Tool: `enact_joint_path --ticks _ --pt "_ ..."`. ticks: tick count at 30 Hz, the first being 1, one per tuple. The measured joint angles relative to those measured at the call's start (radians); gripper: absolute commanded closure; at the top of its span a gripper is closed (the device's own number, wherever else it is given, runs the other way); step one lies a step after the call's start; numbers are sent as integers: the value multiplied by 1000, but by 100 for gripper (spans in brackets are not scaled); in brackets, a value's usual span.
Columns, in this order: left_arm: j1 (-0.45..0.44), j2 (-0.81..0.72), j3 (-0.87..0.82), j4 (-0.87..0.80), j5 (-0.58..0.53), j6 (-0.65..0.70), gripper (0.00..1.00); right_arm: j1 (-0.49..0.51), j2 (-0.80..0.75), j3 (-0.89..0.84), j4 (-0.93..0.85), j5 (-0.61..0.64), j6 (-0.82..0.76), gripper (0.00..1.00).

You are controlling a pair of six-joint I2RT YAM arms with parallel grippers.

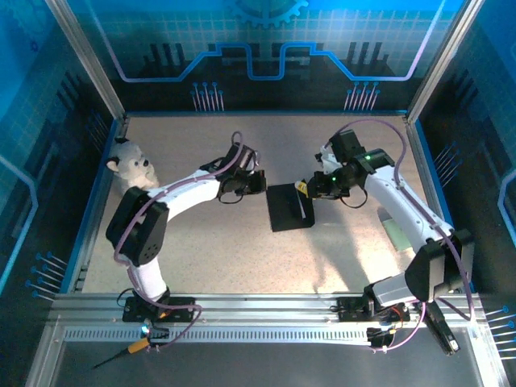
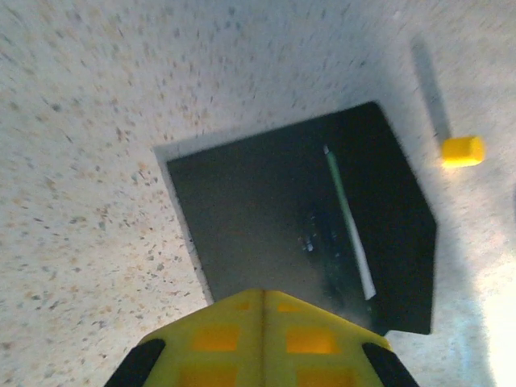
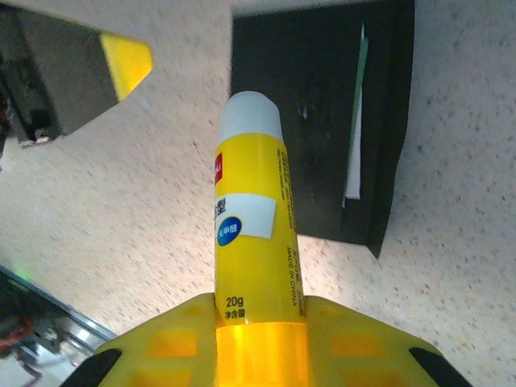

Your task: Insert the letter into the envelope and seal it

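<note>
1. The yellow fingers (image 2: 218, 339) of the left gripper (image 2: 263, 298) are pressed flat together, seam to seam, with nothing between them.
2. The right gripper (image 3: 258, 322) has its yellow fingers (image 3: 169, 339) part-way apart and clamped on the base of a yellow plastic glue stick with a white top (image 3: 250, 218), which points out ahead of it.
3. The flat matte black paper envelope (image 1: 290, 207) lies on the speckled beige tabletop (image 1: 210, 250), mid-table, between the two grippers.
4. From above, the left gripper (image 1: 254, 181) sits just off the envelope's left side and the right gripper (image 1: 310, 189) close to its far right corner.
5. The white paper letter with a green edge (image 2: 351, 226) shows as a narrow strip along the envelope's right part; the rest of it is tucked out of sight inside.
6. A small yellow cylinder (image 2: 462, 151) lies on the tabletop just beyond the envelope's corner, not touching it.
7. A white plush toy (image 1: 133, 169) sits by the left wall, well apart from the envelope.
</note>
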Motion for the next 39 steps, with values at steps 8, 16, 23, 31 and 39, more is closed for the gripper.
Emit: enact_joint_path --ticks 8,16,23,31,39 --pt "-25 126 48 67 0 5 100 49 128 82 -148 56 -60 91" --pt "-28 195 52 114 0 6 100 96 279 164 -216 81 -80 92" --pt "-29 236 52 127 1 13 100 98 373 243 -262 112 -87 92" --pt "-33 238 52 135 2 37 100 105 480 334 -313 147 -95 93" --pt "-40 238 52 135 9 61 100 105 575 412 -381 182 -95 93"
